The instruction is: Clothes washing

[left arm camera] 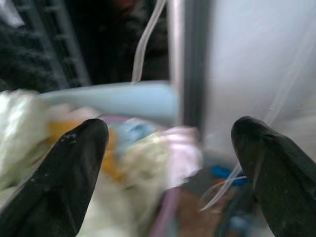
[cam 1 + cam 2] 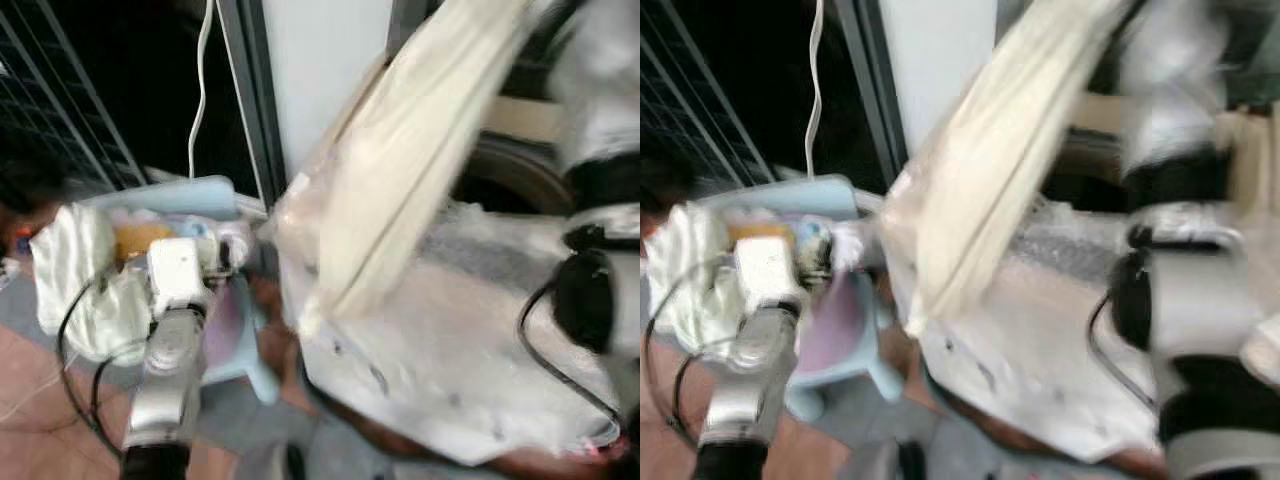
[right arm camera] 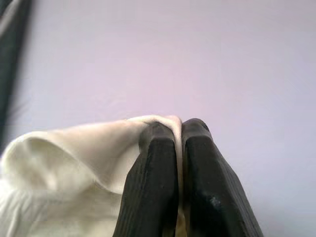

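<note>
Right pincer (image 3: 178, 136) raised, clamped on cream garment (image 2: 400, 170); left pincer (image 1: 170, 148) apart over laundry basket (image 2: 190, 195).

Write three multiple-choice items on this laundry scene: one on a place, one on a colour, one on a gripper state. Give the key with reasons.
1. Where does the laundry basket stand?
A. on the robot's left
B. on the robot's right
C. on top of the washing machine

2. What colour is the garment being lifted?
A. navy
B. cream
C. red

3. How is the right gripper?
A. wide open
B. shut on the garment
C. shut on a cable

Key:
1 A, the purple basket sits left of the lifted cloth, ahead of the left gripper.
2 B, the cloth is cream in head and wrist views.
3 B, its fingers pinch a cream fold.
</note>
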Controlling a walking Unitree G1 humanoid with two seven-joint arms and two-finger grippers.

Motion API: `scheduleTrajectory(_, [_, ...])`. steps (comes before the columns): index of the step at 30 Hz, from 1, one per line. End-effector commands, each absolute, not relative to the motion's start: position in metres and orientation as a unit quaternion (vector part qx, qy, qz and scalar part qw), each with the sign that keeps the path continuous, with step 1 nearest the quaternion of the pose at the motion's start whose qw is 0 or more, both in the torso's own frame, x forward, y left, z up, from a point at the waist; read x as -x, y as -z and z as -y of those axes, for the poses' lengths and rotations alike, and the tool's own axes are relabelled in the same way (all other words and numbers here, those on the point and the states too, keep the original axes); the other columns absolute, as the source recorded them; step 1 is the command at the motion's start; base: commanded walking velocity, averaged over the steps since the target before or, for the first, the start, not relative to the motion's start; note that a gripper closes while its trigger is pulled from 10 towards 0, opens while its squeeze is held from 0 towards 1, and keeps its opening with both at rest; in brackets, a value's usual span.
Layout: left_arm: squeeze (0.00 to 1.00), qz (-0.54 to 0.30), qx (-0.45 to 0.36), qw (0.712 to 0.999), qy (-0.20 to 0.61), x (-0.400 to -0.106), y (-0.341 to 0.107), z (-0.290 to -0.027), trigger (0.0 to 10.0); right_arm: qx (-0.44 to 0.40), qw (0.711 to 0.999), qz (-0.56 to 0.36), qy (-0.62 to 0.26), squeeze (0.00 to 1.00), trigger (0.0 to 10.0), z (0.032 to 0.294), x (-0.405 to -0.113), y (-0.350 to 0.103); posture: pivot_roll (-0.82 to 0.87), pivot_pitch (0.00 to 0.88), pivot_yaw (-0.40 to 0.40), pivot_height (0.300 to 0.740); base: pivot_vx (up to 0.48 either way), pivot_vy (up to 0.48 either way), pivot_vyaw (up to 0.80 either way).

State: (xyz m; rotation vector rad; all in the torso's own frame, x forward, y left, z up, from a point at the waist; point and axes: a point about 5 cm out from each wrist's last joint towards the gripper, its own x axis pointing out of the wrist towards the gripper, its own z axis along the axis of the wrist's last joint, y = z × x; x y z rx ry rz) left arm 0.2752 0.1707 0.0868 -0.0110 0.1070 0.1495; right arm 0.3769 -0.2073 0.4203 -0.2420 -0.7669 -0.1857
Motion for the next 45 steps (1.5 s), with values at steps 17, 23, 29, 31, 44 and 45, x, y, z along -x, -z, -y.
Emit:
scheduleTrajectory(17, [0.0,-0.055,0.007,0.997,-0.057,-0.279,-0.088,-0.164,10.0,0.093,0.976,0.169,-0.099,1.0,10.0,0.163,-0.339,-0.218,-0.06,0.014,0.079,0.74,0.0,0.0,0.0])
scheduleTrajectory(23, [0.0,-0.056,0.007,0.997,-0.059,-0.28,-0.088,-0.164,10.0,0.046,0.951,0.102,-0.29,1.0,10.0,0.133,-0.309,-0.196,-0.06,0.016,0.08,0.74,0.0,0.0,0.0])
scheduleTrajectory(29, [0.0,-0.06,0.009,0.997,-0.054,-0.28,-0.087,-0.163,10.0,0.116,0.931,-0.006,-0.347,1.0,10.0,0.129,-0.299,-0.157,-0.07,0.024,0.081,0.74,0.0,0.0,0.0])
scheduleTrajectory(31, [0.0,-0.061,0.011,0.997,-0.055,-0.279,-0.087,-0.163,10.0,0.148,0.931,-0.012,-0.333,1.0,2.0,0.129,-0.302,-0.153,-0.06,0.026,0.081,0.74,0.0,0.0,0.0])
scheduleTrajectory(44, [0.0,-0.068,0.01,0.996,-0.056,-0.28,-0.086,-0.163,10.0,0.208,0.973,-0.051,-0.084,0.0,0.0,0.181,-0.34,-0.16,-0.06,0.028,0.079,0.74,0.0,0.0,0.0])
scheduleTrajectory(45, [0.0,-0.069,0.009,0.996,-0.056,-0.28,-0.086,-0.163,10.0,0.173,0.983,-0.052,-0.033,0.0,0.0,0.194,-0.344,-0.165,-0.06,0.028,0.079,0.74,0.0,0.0,0.0])
